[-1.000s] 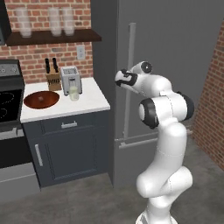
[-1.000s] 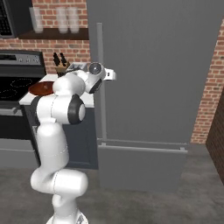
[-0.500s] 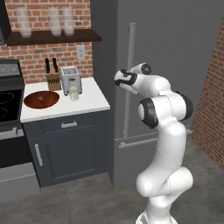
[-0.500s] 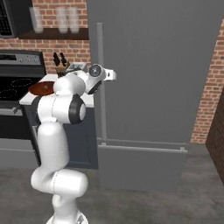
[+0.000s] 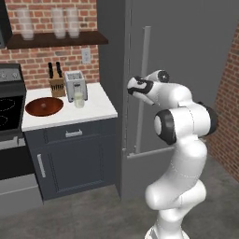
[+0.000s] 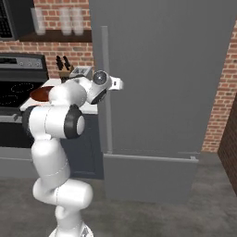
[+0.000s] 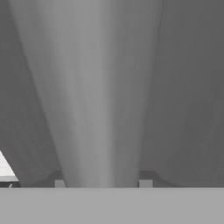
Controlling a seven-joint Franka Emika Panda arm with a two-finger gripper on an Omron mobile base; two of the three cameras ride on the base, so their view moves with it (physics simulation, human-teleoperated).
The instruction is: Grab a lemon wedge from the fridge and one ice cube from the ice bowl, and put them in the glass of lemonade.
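Note:
The tall dark-grey fridge (image 5: pixel 186 56) stands with its door slightly ajar. My gripper (image 5: pixel 133 87) is at its long vertical handle (image 5: pixel 145 60), about mid-height. In the hand view the handle (image 7: pixel 100 96) runs up between the fingertips (image 7: pixel 59 183), and the gripper (image 7: pixel 102 183) is closed on it. From the right, the gripper (image 6: pixel 116 84) sits just beside the handle (image 6: pixel 105 55). On the counter to the left are the reddish-brown ice bowl (image 5: pixel 44 106) and the short glass of lemonade (image 5: pixel 79 99). The lemon wedge is hidden, and the ice cube is too small to make out.
A toaster (image 5: pixel 75 85) and a knife block (image 5: pixel 57 84) stand behind the glass. Frosted glasses (image 5: pixel 58 22) line the shelf above. A stove (image 5: pixel 7 107) adjoins the counter on the left. A brick wall (image 5: pixel 228 107) closes in to the right of the fridge.
The gripper has pulled back slightly, drawing the fridge handle with it. The door has swung out slightly; the bowl and glass stay where they were.

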